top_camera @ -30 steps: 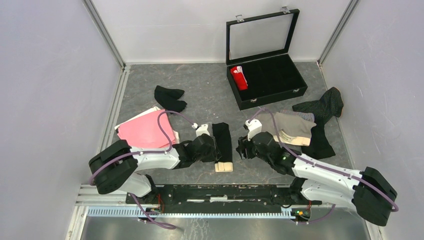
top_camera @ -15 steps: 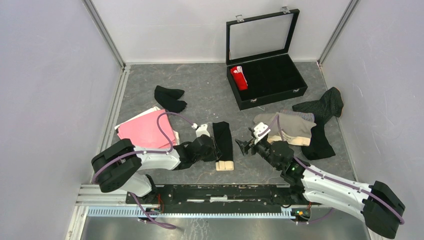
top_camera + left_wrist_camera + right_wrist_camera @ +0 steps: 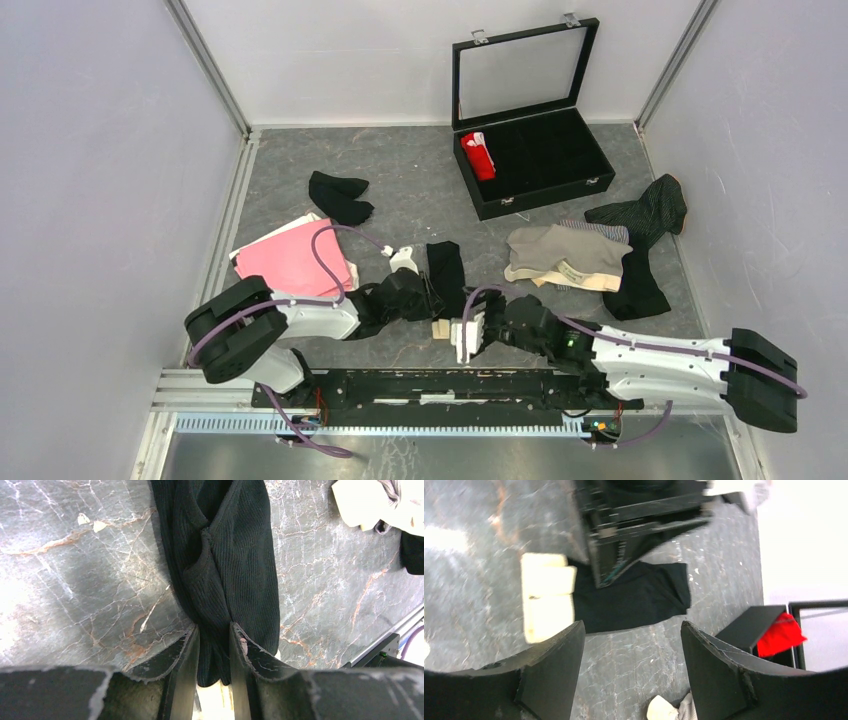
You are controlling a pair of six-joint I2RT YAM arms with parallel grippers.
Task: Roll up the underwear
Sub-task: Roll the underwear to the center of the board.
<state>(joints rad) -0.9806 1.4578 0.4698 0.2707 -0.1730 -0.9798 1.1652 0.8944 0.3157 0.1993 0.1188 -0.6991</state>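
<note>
A black underwear (image 3: 446, 275) with a cream waistband (image 3: 441, 327) lies stretched on the floor between the arms. My left gripper (image 3: 430, 300) is partly open, closing on its bunched middle near the waistband; in the left wrist view the jaws (image 3: 214, 630) stand either side of the ribbed black cloth (image 3: 240, 555). My right gripper (image 3: 470, 328) is open and empty just right of the waistband end. In the right wrist view its jaws (image 3: 632, 625) stand wide apart above the floor beside the black cloth (image 3: 634, 600) and waistband (image 3: 546, 597).
An open black case (image 3: 545, 200) at the back holds a red rolled underwear (image 3: 478, 155). A pink garment (image 3: 290, 262) and a small black one (image 3: 338, 196) lie left. Beige (image 3: 565, 255), pinstriped (image 3: 645, 212) and black (image 3: 636, 290) garments lie right.
My right arm swung from beside the beige garment down and left to the waistband end of the black underwear. My left gripper stayed at the cloth, closing further.
</note>
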